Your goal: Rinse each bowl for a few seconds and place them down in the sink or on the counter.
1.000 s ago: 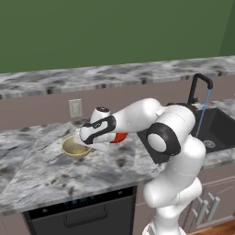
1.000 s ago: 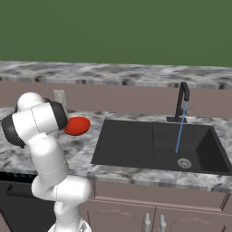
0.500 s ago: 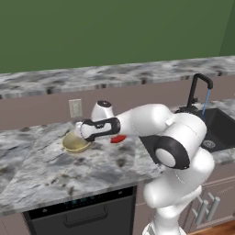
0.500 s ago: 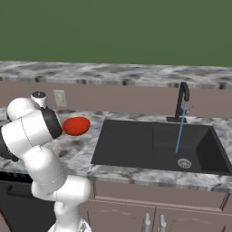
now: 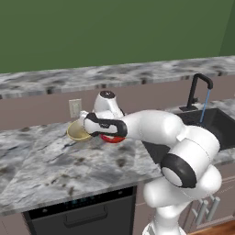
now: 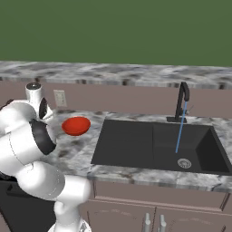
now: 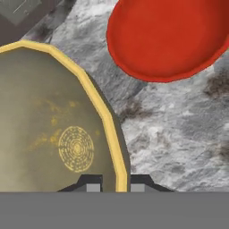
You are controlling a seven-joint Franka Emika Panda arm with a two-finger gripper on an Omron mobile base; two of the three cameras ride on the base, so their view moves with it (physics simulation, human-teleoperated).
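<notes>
With the pincer (image 7: 112, 184) clamped on the tan bowl's (image 5: 79, 132) rim beside the red bowl (image 6: 76, 125), pickup is underway; next, carry it to the running faucet (image 6: 181, 102).

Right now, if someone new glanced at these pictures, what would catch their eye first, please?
The gripper pinches the rim of the tan bowl, lifted off the counter near the wall outlet. Beside it sits a bright red bowl. Further right, a thin stream runs from the black faucet into the black sink.
</notes>
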